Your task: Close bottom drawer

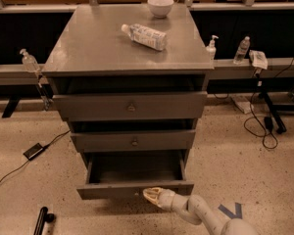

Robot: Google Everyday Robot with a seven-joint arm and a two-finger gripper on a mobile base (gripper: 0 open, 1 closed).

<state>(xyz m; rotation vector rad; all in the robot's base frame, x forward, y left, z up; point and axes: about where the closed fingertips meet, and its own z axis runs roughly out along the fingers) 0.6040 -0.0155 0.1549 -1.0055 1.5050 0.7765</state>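
The bottom drawer (112,190) of the grey cabinet (88,48) is pulled out, its dark inside showing and nothing visible in it. Its flat front panel faces me near the floor. My gripper (149,195) reaches in from the lower right on a pale arm. Its tip lies against the front panel, close to the panel's centre, just to the right of the knob. The middle drawer (134,141) and the top drawer (131,106) above both stand slightly out.
A plastic bottle (144,35) lies on the cabinet top, with a white bowl (160,6) behind it. Cables and a black adapter (33,151) lie on the floor at left; more cables (262,129) at right. Blue tape (230,211) marks the floor by my arm.
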